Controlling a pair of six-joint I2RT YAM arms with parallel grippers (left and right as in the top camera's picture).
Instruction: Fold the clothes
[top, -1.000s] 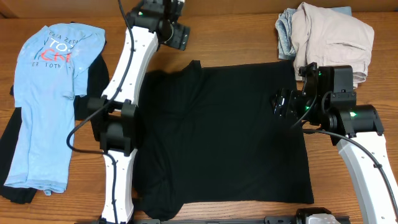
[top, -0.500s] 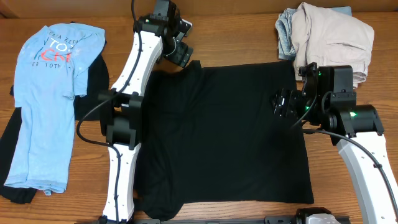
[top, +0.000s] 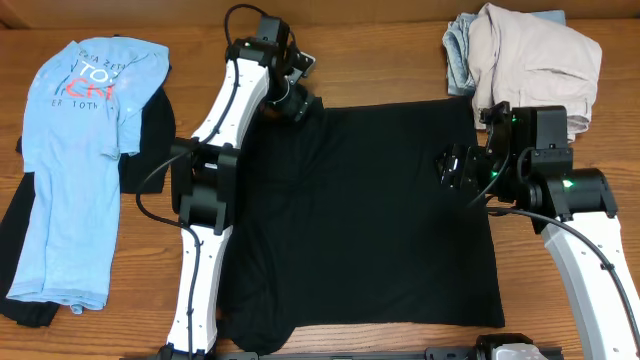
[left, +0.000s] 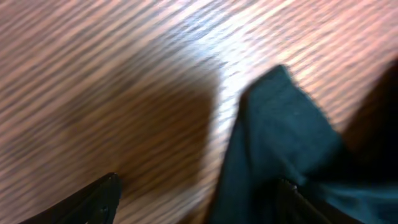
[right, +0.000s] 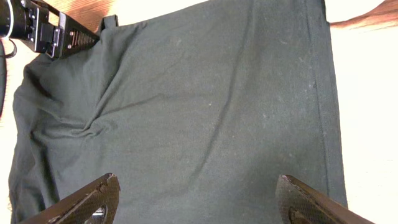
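Note:
The large black T-shirt (top: 360, 220) lies spread flat in the middle of the table. My left gripper (top: 296, 102) is open and low over the shirt's far left corner; in the left wrist view a black fabric tip (left: 280, 137) sits between the fingers (left: 199, 199) on the wood. My right gripper (top: 455, 165) is open and hovers over the shirt's right side; its wrist view shows flat black cloth (right: 205, 112) between the fingers (right: 199, 199). The light blue lettered T-shirt (top: 70, 160) lies at the far left over dark cloth.
A pile of beige and denim clothes (top: 525, 55) sits at the back right corner. A dark garment (top: 150, 150) lies under the blue shirt at the left. The left arm (top: 205, 180) stretches along the shirt's left edge.
My left gripper has moved toward the near side and slightly to the right, down onto the shirt's far left corner. The right arm has not moved.

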